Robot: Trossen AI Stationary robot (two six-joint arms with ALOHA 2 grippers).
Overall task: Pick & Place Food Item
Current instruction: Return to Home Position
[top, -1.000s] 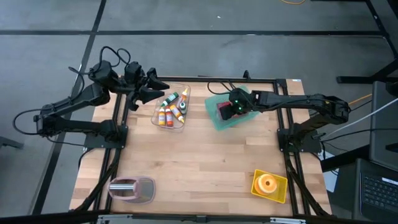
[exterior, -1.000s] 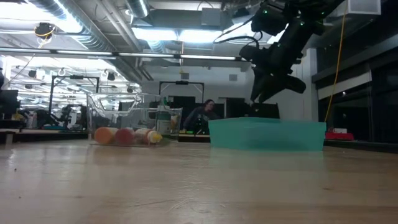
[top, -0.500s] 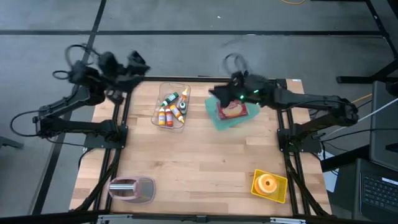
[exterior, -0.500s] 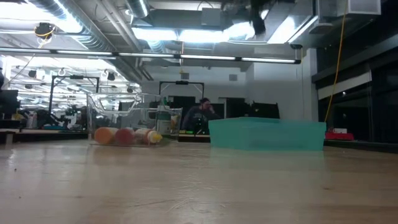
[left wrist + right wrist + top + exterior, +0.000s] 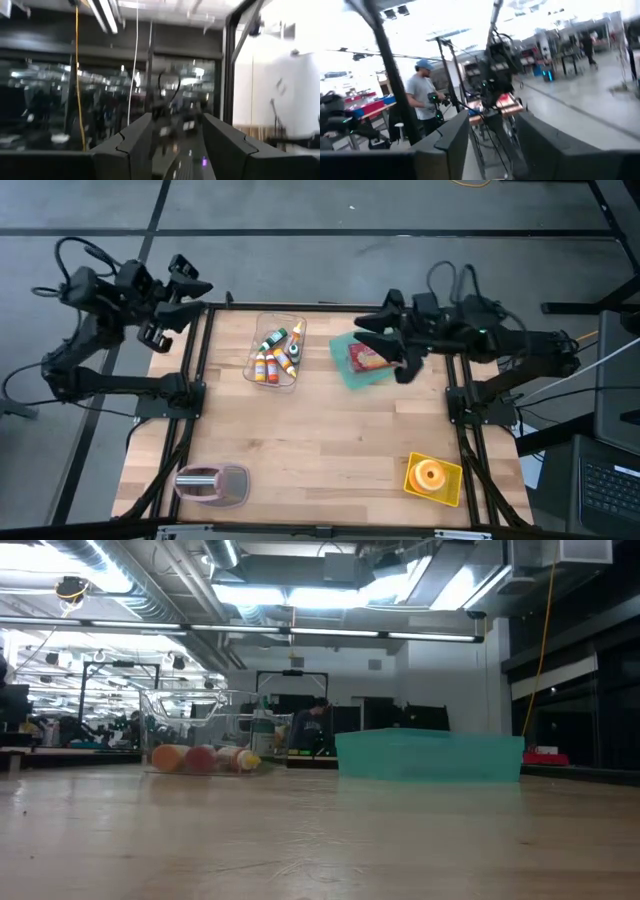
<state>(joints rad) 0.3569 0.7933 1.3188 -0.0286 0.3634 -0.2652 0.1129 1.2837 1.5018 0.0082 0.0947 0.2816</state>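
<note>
A red food packet (image 5: 368,358) lies flat in the teal tray (image 5: 352,370) at the table's far middle right; the low view shows only the tray's wall (image 5: 430,756). My right gripper (image 5: 380,345) hangs high over the tray, pointing about level toward the table's left. It is open (image 5: 492,120) with nothing between its fingers. My left gripper (image 5: 195,298) is raised over the table's far left corner, also open and empty (image 5: 177,120). Neither gripper shows in the low view.
A clear bin (image 5: 275,350) with several small bottles stands left of the tray, also seen in the low view (image 5: 205,745). A pink-lidded container (image 5: 212,483) sits at the near left. A yellow tray with an orange ring (image 5: 432,476) sits at the near right. Bare wood lies between.
My right gripper has risen steeply from the teal tray and tipped from pointing down to about level, and the red packet stays lying in the tray. My left gripper has gone up and toward the table's left edge, off the far left corner.
</note>
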